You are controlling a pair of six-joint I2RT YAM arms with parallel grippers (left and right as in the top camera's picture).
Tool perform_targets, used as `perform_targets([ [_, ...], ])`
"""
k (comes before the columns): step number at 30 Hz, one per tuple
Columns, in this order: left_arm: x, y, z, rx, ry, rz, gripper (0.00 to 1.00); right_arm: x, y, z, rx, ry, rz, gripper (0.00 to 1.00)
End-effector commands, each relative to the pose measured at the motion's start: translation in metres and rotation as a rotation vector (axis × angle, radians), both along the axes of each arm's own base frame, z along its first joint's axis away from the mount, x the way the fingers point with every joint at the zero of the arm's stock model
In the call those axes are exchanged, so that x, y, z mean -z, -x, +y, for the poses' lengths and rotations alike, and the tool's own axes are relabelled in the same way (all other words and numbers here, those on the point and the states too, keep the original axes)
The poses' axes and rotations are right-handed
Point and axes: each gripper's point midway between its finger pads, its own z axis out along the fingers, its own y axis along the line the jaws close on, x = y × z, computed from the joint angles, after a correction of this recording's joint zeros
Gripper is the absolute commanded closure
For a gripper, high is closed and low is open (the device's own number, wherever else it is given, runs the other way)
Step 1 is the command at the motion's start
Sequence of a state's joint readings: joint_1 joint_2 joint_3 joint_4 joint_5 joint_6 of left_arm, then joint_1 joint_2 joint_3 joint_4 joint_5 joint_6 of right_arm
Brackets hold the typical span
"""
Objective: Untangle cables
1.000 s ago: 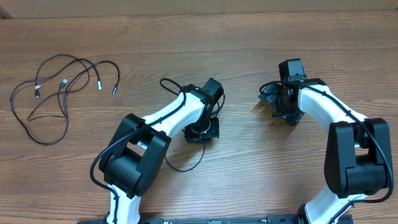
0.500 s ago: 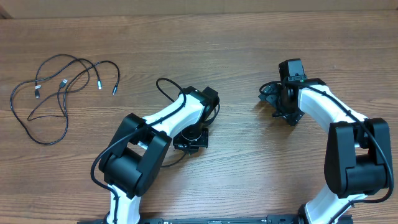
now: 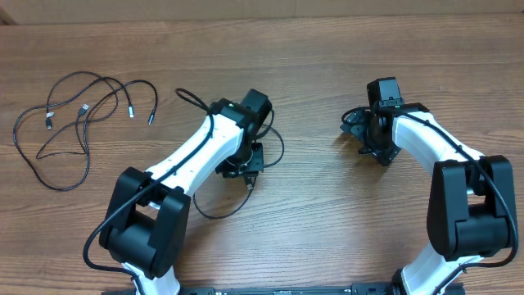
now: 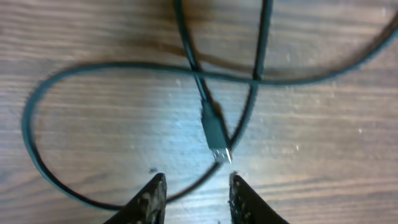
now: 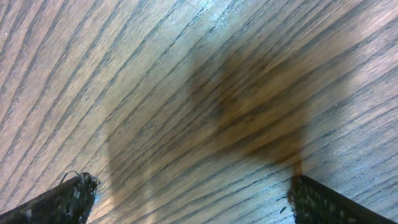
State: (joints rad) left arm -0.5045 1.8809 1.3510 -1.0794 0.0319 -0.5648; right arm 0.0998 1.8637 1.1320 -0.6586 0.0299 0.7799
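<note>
A tangle of thin black cables [image 3: 74, 115] lies at the table's far left, with small plug ends near its top. Another thin black cable [image 4: 37, 149] loops on the wood under my left gripper [image 3: 244, 170]. In the left wrist view its plug [image 4: 215, 134] lies just ahead of the left gripper [image 4: 196, 182]. The jaws stand partly apart, a strand runs loose between them close to the left finger [image 4: 149, 199], and nothing is clamped. My right gripper [image 3: 362, 133] hangs wide open over bare wood [image 5: 193, 183], away from every cable.
The wooden table [image 3: 327, 49] stretches behind and between the arms. The left arm [image 3: 184, 160] reaches diagonally toward the middle, and its own thicker wire [image 3: 187, 94] arches beside it. The right arm [image 3: 426, 143] stays on the right side.
The left arm has swung to the left and its gripper has shifted left and slightly forward. Its jaws, shut earlier, now stand apart. The right arm has not moved.
</note>
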Motion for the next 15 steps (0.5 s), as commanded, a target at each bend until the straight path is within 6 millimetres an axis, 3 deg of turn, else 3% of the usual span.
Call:
perform_targets([
  [1,0.002,-0.008,-0.001,-0.039,-0.004,-0.024,0.62,0.015,0.011,-0.001,-0.002,0.004,0.049,0.0],
  [4,0.003,-0.014,-0.005,-0.041,0.009,-0.052,0.54,0.015,0.011,-0.001,-0.001,0.004,0.049,0.0],
  [9,0.002,-0.024,-0.01,-0.042,0.033,-0.088,0.54,0.015,0.011,-0.001,-0.002,0.004,0.049,0.0],
  [11,0.002,-0.024,-0.011,-0.042,0.037,-0.09,0.48,0.015,0.011,-0.001,-0.002,0.004,0.049,0.0],
  [15,0.003,-0.022,-0.009,-0.041,0.029,-0.081,0.62,0.015,0.011,-0.001,-0.002,0.004,0.049,0.0],
])
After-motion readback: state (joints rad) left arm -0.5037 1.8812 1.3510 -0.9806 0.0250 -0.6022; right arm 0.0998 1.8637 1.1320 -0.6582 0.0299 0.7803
